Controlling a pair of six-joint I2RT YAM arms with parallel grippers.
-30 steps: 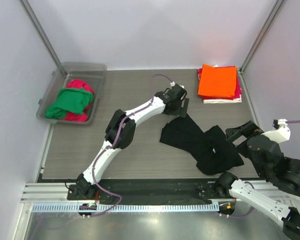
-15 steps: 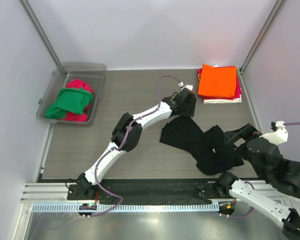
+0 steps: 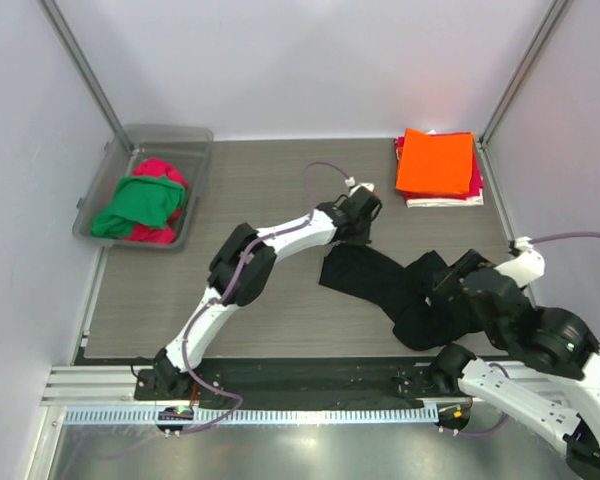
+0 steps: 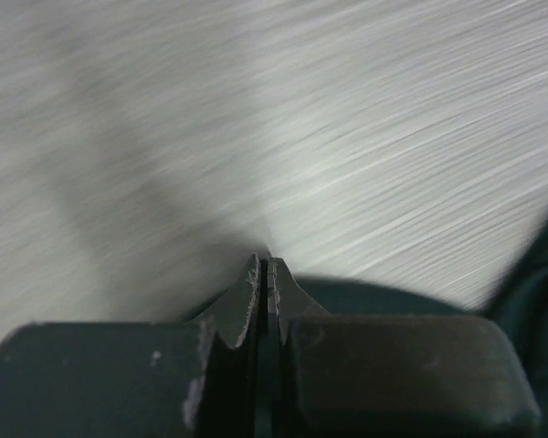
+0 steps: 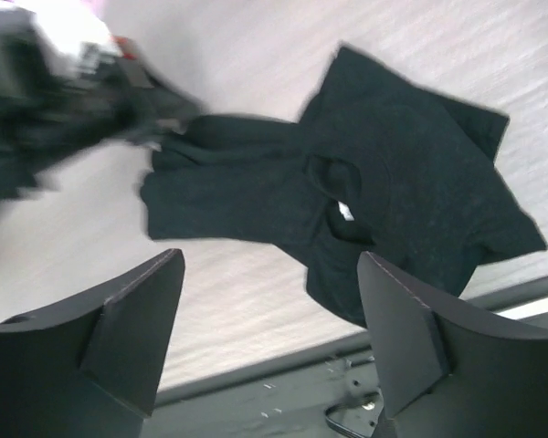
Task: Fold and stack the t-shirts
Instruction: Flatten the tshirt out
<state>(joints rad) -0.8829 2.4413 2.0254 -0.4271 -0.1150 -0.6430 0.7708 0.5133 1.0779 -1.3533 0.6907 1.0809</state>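
Note:
A large black t-shirt (image 3: 390, 285) lies crumpled on the table right of centre, also seen in the right wrist view (image 5: 384, 192). My left gripper (image 3: 355, 232) is at its far left corner, jaws shut (image 4: 267, 263). Dark cloth (image 4: 384, 299) sits just behind the fingers, and I cannot tell whether any is pinched. My right gripper (image 3: 448, 290) hovers over the shirt's near right part, open (image 5: 269, 315), with nothing between its fingers. A folded stack with an orange t-shirt (image 3: 436, 160) on top, crimson (image 3: 477, 180) and white under it, rests at the back right.
A clear grey plastic bin (image 3: 165, 135) at the back left holds a green t-shirt (image 3: 135, 205) on a crimson-pink one (image 3: 160, 170). A metal rail (image 3: 310, 375) runs along the table's near edge. Walls close in on three sides.
My left gripper went from open to shut and drew back a little toward the near edge. My right arm swung left over the black t-shirt, jaws slightly narrower.

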